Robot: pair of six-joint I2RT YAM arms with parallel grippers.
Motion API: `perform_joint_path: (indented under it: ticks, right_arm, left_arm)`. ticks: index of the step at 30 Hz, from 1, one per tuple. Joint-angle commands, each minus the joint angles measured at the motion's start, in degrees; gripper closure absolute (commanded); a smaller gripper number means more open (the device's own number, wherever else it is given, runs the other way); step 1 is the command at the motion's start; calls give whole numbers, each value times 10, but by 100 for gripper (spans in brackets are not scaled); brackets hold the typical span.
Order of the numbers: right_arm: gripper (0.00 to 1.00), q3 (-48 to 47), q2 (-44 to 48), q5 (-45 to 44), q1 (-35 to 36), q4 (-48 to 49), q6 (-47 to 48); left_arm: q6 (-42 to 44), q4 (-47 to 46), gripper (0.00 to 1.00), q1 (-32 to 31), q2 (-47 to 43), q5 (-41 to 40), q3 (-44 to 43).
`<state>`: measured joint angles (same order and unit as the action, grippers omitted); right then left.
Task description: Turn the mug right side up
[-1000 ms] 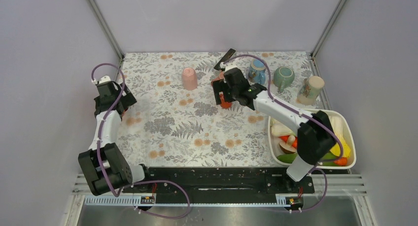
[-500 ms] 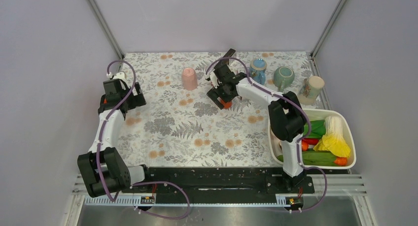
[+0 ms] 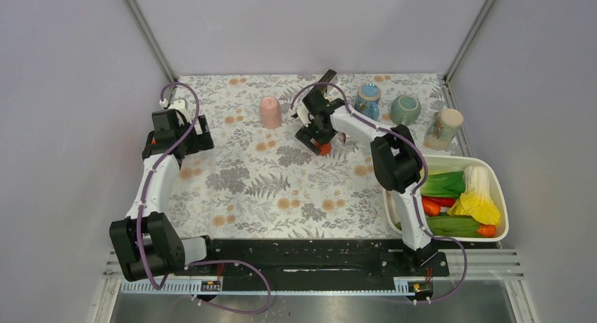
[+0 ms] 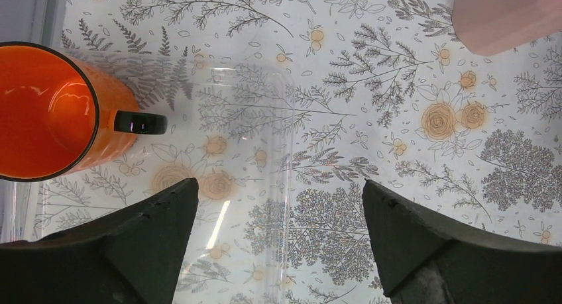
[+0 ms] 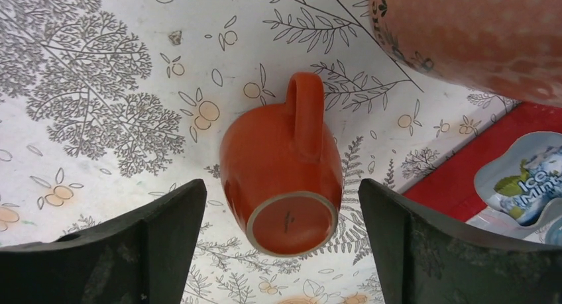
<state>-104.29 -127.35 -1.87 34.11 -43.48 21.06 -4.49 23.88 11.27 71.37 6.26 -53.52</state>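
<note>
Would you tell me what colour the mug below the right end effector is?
The mug is orange-red; the right wrist view shows it best.

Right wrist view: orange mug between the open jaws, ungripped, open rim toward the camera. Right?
No. The right wrist view shows the orange mug with its base toward the camera, not its rim. It is between the open jaws, ungripped.

Floral-clothed table (image 3: 267, 189): a pink cup (image 3: 270, 112), and right of it a tipped orange mug (image 5: 281, 178), blue mug (image 3: 367, 101), green mug (image 3: 405, 109) and white vegetable tub (image 3: 457, 159)
</note>
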Motion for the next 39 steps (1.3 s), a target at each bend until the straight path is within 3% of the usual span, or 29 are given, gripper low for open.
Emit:
perform_joint_path:
  ticks: [1, 5, 11, 17, 19, 22, 24, 27, 31, 35, 39]
  right_arm:
    - [12, -40, -17, 4, -7, -28, 7]
    - [51, -38, -11, 25, -6, -34, 8]
    - [81, 14, 48, 92, -6, -31, -2]
    - [88, 104, 198, 200, -5, 32, -100]
    - [98, 139, 257, 251, -6, 84, -157]
    - [100, 208, 345, 303, -6, 213, -298]
    - [100, 256, 393, 326, -6, 310, -392]
    - [100, 324, 445, 356, -6, 477, -532]
    - [100, 413, 495, 337, -3, 664, -668]
    - [100, 464, 548, 289, 10, 745, -719]
    - [100, 493, 599, 255, 19, 762, -736]
  left_arm:
    - [0, -19, 4, -4, -9, -2, -17]
    - [9, -16, 5, -13, -17, -4, -14]
    - [32, 4, 7, -36, -37, 16, -24]
    - [86, 60, 16, -80, -50, 210, -64]
    - [105, 95, 22, -96, -42, 288, -94]
    - [126, 157, 29, -133, -22, 364, -154]
    - [126, 172, 29, -164, -23, 385, -181]
    - [115, 166, 22, -213, -43, 418, -202]
    - [51, 109, 16, -262, -72, 431, -215]
    - [25, 35, 18, -321, -94, 401, -213]
    - [57, 33, 18, -385, -88, 350, -220]
